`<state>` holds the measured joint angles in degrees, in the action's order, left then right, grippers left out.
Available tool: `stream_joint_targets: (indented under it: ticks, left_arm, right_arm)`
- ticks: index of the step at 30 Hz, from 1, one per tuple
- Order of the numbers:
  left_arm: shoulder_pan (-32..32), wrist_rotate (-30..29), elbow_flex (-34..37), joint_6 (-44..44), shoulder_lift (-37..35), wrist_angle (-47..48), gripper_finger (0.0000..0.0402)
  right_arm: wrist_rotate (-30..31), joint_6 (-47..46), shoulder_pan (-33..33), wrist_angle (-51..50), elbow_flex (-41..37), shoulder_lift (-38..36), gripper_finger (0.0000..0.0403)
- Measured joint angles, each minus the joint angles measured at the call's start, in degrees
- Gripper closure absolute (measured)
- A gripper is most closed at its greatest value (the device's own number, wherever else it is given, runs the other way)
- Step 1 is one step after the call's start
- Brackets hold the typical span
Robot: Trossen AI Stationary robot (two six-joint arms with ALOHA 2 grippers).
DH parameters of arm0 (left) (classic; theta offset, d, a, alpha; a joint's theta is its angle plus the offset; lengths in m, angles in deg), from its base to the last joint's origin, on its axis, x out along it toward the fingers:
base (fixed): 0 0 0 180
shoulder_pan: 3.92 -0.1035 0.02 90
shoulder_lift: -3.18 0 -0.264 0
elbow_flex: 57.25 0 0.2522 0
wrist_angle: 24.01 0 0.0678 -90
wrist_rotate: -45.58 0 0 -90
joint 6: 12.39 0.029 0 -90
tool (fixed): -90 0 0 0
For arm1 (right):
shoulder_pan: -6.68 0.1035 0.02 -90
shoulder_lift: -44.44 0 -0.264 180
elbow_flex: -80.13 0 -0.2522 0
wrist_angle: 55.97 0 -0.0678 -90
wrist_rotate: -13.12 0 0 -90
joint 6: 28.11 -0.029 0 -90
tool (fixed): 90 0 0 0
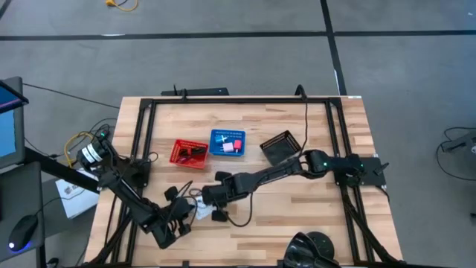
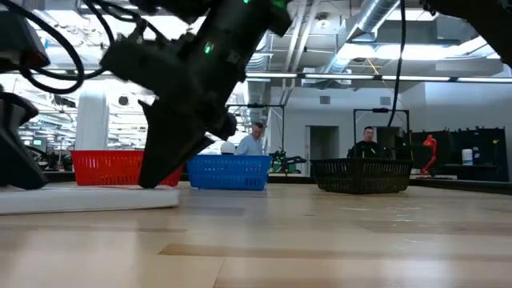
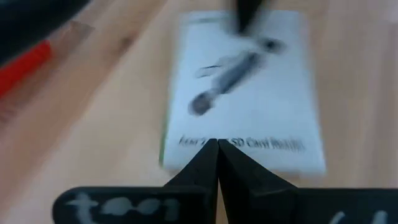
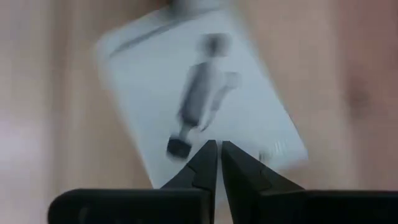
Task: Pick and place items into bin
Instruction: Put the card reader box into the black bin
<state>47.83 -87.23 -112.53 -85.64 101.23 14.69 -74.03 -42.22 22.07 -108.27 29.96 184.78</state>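
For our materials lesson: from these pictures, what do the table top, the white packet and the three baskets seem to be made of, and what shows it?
Table top: pale wood planks, with visible grain and board seams, matte.
White packet: probably printed card, flat and matte, though blurred.
Red basket, blue basket and black basket: perforated walls in uniform colour; likely plastic, though the black one could be wire mesh.

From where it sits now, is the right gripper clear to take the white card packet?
Probably yes. The right gripper is just over the white card packet with nothing between them, but its fingers are shut and must open first. The left gripper, also shut, crowds the packet's other edge.
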Motion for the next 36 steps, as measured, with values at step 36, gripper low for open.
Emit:
stream_joint_targets:
  ticks: [36]
  left_arm:
    - [-0.32, 3.64, -3.02, -2.85, -5.73, 7.09, 0.0401]
  right_arm:
    - [7.47, 18.75, 2.14, -8.11, -0.11, -3.18, 0.0248]
